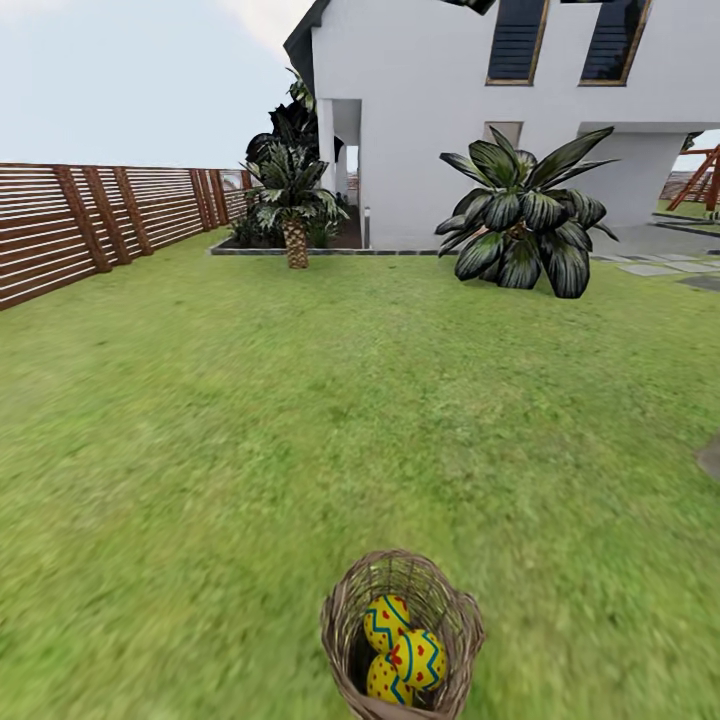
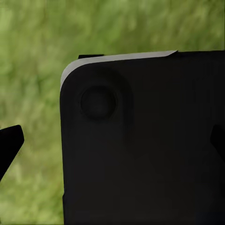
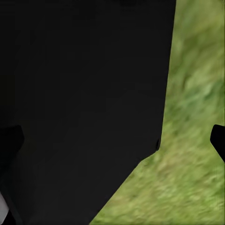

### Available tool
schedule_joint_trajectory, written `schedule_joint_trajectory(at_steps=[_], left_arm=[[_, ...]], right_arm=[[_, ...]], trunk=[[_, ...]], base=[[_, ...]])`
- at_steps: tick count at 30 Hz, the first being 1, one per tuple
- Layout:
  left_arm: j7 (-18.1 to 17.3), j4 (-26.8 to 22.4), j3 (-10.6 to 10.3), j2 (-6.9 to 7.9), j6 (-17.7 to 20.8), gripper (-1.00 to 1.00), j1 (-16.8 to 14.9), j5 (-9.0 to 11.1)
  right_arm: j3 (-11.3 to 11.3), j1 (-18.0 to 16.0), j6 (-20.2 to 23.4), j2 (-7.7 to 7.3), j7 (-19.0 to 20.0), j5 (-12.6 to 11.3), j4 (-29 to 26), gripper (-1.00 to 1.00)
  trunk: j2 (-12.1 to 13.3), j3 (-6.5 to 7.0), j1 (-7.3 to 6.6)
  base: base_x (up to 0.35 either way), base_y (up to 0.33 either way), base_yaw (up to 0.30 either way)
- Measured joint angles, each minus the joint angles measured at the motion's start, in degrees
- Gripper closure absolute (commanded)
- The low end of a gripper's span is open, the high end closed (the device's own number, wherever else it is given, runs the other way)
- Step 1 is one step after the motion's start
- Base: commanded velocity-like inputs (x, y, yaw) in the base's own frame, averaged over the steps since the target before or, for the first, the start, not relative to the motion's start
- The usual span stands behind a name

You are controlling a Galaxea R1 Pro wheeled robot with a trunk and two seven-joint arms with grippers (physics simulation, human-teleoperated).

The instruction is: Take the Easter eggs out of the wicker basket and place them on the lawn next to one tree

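Wicker basket [image 1: 402,640] near at hand, eggs unpicked.

Woven brown, it stood on the lawn [image 1: 300,420] at the near edge of the head view, slightly right of centre, mouth tipped toward the camera. Three Easter eggs [image 1: 403,652] lay clustered inside, touching, their long axes roughly upright or leaning. Both wrist views showed dark robot body over blurred grass; each pincer's fingertips stood wide apart, released and holding nothing. Which arm lay nearer could not be judged. Farther off: a short palm [image 1: 293,200], a broad-leaved bush [image 1: 525,215], the fence [image 1: 90,215], the white house [image 1: 450,100].
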Motion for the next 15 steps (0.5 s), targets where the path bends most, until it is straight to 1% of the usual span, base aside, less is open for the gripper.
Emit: schedule_joint_trajectory(at_steps=[4,8,15], left_arm=[[0.0,-0.03,0.0,0.0,0.0,-1.0,0.0,0.0],[0.0,-0.02,-0.01,0.0,0.0,-1.0,0.01,0.0],[0.0,-0.03,-0.01,0.0,0.0,-1.0,0.01,0.0]], right_arm=[[0.05,0.0,0.02,0.05,0.0,0.05,-0.13,-1.0],[0.05,0.0,0.04,0.08,0.0,0.07,-0.28,-1.0],[0.04,0.0,0.04,0.38,0.02,0.05,-0.37,-1.0]], trunk=[[0.0,0.0,0.0],[0.0,0.0,-0.01],[0.0,0.0,0.0]], base=[[0.061,0.037,0.0],[0.17,0.083,0.0],[0.101,0.026,0.0]])
